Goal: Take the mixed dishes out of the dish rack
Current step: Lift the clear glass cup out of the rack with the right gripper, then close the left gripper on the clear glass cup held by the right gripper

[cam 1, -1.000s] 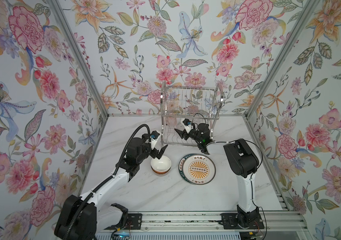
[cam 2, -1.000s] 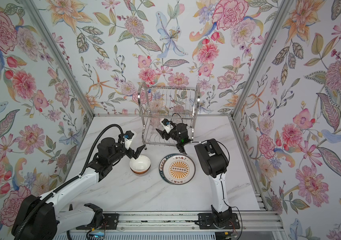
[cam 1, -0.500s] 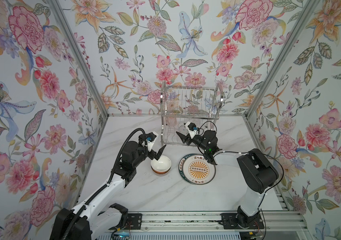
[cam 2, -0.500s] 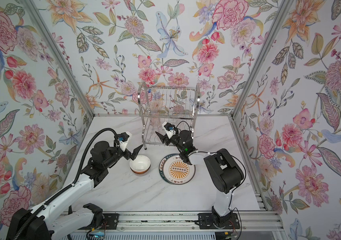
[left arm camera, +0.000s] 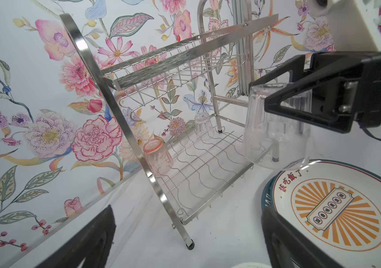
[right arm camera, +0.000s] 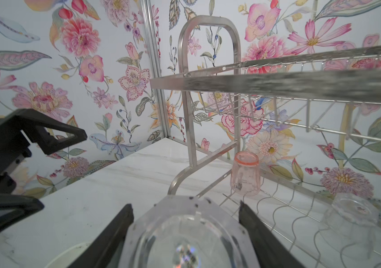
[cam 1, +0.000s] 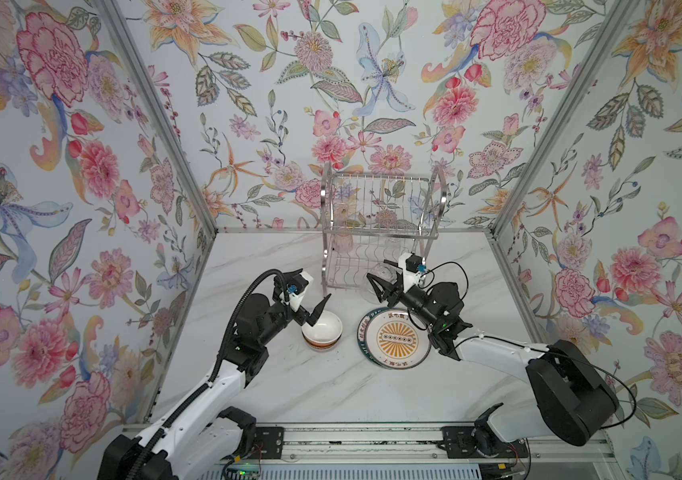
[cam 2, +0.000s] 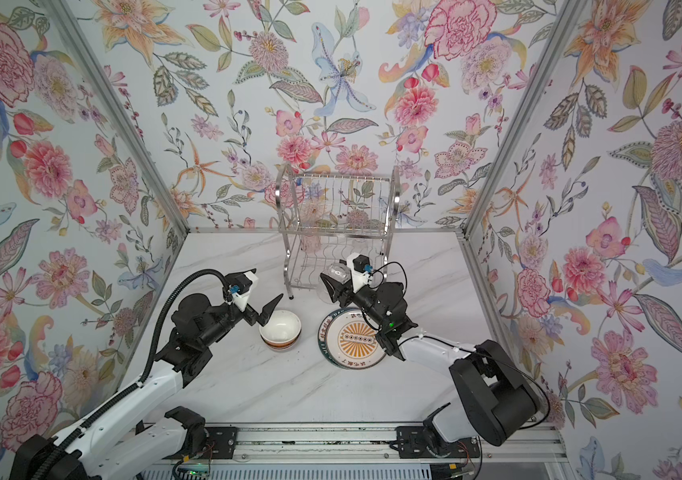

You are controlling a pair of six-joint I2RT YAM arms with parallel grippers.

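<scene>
**One glass out of the rack, two still inside**

A second ago my right claw was reaching in over the lower shelf of the rack; it has since backed out and now hangs just in front of it. It has a clear glass clamped between its fingers, jaws part-way open around the thick base; the glass is upside down and a little tilted. I count that one as lifted out but not yet set down.

My left claw has barely moved; it stands wide open with nothing in it, just beside the bowl's rim.

Two pieces are left in the rack: a pink glass and a second clear glass; both sit mouth-down towards the back of the lower shelf, well apart. The upper shelf looks bare to me.

The sunburst plate lies right under my load; it seems to rest on another plate with a dark green rim. The mouth of the held glass hangs over the plate's far edge; it does not touch.

I judge the glass needs bare table to land on. The bowl and my left claw crowd one side; the open marble nearer my end looks freer.
</scene>
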